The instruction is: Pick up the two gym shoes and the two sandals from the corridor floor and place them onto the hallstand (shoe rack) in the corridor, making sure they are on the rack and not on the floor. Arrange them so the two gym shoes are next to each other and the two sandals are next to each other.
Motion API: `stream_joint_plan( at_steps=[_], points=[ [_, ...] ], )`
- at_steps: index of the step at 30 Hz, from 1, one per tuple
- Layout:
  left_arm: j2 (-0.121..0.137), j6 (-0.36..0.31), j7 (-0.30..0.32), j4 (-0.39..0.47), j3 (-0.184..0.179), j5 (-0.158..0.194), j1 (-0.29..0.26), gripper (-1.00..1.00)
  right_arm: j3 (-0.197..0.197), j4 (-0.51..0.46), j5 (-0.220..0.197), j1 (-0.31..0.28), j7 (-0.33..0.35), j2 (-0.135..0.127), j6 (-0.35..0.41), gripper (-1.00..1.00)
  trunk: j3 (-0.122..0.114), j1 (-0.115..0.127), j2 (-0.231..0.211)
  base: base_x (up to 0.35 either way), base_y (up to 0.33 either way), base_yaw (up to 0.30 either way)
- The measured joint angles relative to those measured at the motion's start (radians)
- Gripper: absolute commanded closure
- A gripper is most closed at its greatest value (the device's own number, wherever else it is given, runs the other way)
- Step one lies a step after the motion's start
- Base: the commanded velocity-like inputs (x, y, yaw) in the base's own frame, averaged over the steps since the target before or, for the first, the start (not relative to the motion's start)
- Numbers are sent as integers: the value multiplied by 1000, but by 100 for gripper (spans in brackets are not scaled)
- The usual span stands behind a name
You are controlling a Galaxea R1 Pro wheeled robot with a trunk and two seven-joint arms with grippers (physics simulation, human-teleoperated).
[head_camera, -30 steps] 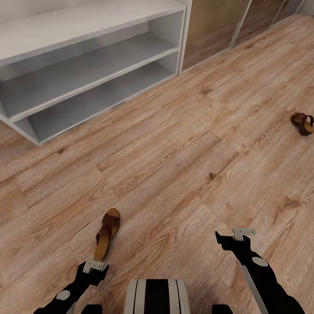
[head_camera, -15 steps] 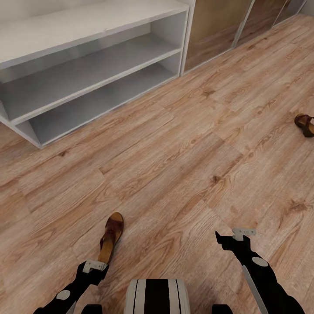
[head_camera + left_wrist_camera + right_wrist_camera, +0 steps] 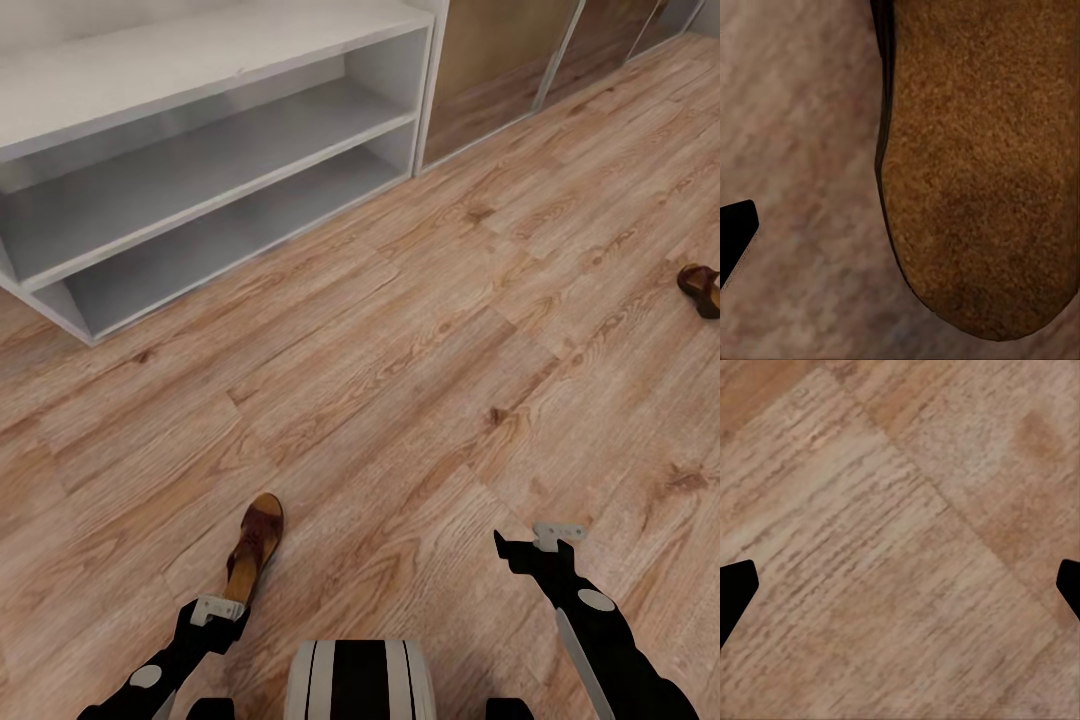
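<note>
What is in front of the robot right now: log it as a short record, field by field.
near sandal: dark brown woven-strap sandal with tan footbed on the light brown wood-plank floor, just ahead of the left hand
far sandal: second brown sandal at the right edge, also on the floor
rack: pale grey-white two-tier shoe rack, visible tiers bare
left hand: holds nothing
right hand: open, holds nothing

Light brown planks with darker streaked grain and small knots are shown across the corridor floor [image 3: 420, 330]. The hallstand [image 3: 200, 60] is rendered pale grey-white, its tiers shaded greyer. Dark brown woven straps over a tan footbed are seen on the near sandal [image 3: 252, 552]; the far sandal [image 3: 700, 288] is dark brown
</note>
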State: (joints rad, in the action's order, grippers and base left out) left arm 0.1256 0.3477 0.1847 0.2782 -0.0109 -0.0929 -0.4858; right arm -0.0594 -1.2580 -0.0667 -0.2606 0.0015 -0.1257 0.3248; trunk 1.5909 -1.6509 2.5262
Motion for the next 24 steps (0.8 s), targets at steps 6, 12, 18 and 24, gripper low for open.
stream_joint_plan(
  at_steps=[6, 12, 18, 24],
  points=[
    [-1, 0, 0, 0, -1, 0, 0, -100, 0, -1, 0, 0, 0, 0, 0, -100, 0, 0, 0, 17, 0, 0],
    [-2, -1, 0, 0, -1, 0, 0, -100, 0, -1, 0, 0, 0, 0, 0, -100, 0, 0, 0, 4, 0, 0],
    [-2, -1, -2, 0, -1, 0, 0, -100, 0, -1, 0, 0, 0, 0, 0, -100, 0, 0, 0, 1, 0, 0],
    [-3, -2, -4, 0, -1, 0, 0, 100, 0, -2, 0, 0, 0, 0, 0, -100, 0, 0, 0, 0, 0, 0]
  ],
)
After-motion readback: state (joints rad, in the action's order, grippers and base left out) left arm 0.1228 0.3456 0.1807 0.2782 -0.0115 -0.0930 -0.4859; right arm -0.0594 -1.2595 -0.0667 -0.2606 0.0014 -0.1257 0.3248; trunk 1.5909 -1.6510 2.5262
